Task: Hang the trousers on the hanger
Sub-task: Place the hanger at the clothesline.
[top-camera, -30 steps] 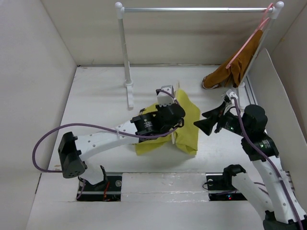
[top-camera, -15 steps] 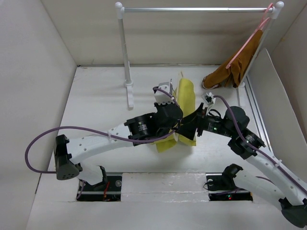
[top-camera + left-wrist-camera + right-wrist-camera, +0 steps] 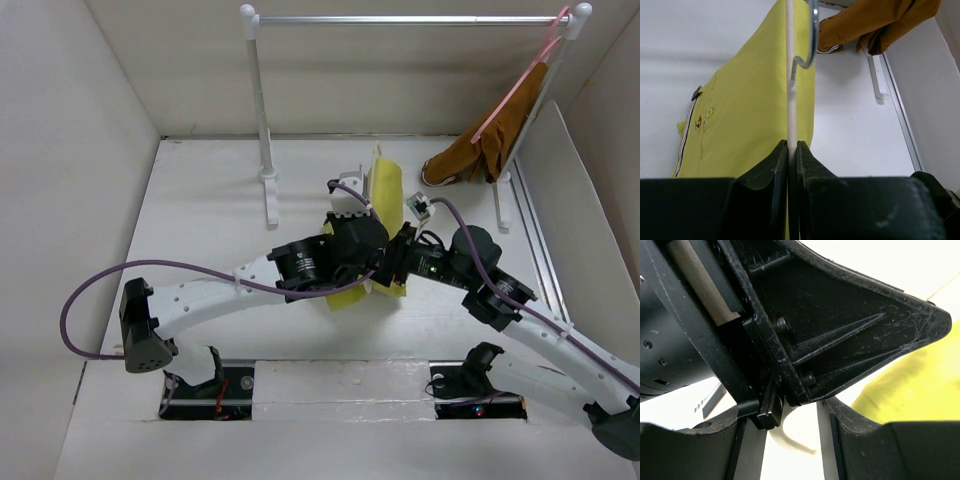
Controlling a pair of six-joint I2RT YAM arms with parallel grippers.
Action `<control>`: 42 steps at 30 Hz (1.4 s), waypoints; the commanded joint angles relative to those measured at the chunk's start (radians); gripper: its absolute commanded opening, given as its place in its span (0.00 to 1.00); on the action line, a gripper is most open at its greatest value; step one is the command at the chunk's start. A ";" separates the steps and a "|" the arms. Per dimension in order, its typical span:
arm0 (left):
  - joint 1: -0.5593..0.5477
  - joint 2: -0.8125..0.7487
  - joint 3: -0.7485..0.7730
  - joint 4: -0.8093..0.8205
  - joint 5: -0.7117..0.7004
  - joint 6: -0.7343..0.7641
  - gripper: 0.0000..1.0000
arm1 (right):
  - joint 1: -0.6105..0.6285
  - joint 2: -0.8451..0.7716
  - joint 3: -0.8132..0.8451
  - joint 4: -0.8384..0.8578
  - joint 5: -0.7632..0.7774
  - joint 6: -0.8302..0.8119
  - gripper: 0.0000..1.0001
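Observation:
The yellow-green trousers [image 3: 386, 200] hang folded over the cream-white hanger [image 3: 377, 158], held up above the table. In the left wrist view my left gripper [image 3: 791, 150] is shut on the hanger's thin rod [image 3: 789, 75], with its metal hook [image 3: 813, 35] ahead and the trousers [image 3: 750, 100] draped to the left, striped waistband low. My right gripper [image 3: 392, 265] sits right against the left gripper [image 3: 368, 240]. In the right wrist view it [image 3: 787, 445] has closed just under the left gripper's body, with a curved cream end of the hanger [image 3: 790, 432] between its fingers and yellow cloth [image 3: 912, 385] at the right.
A metal rail [image 3: 410, 19] on white posts [image 3: 262, 120] spans the back. A pink hanger [image 3: 520, 85] on its right end carries a rust-brown garment [image 3: 480, 145], also in the left wrist view [image 3: 875, 22]. White walls close in on both sides.
My right arm has swung left and closed in on the left gripper. The trousers, first spread wide above the table, now hang narrow from the raised hanger.

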 commanded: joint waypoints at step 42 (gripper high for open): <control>0.039 -0.343 -0.069 -0.090 0.016 -0.029 0.81 | -0.492 0.545 0.845 0.284 -0.184 0.016 0.00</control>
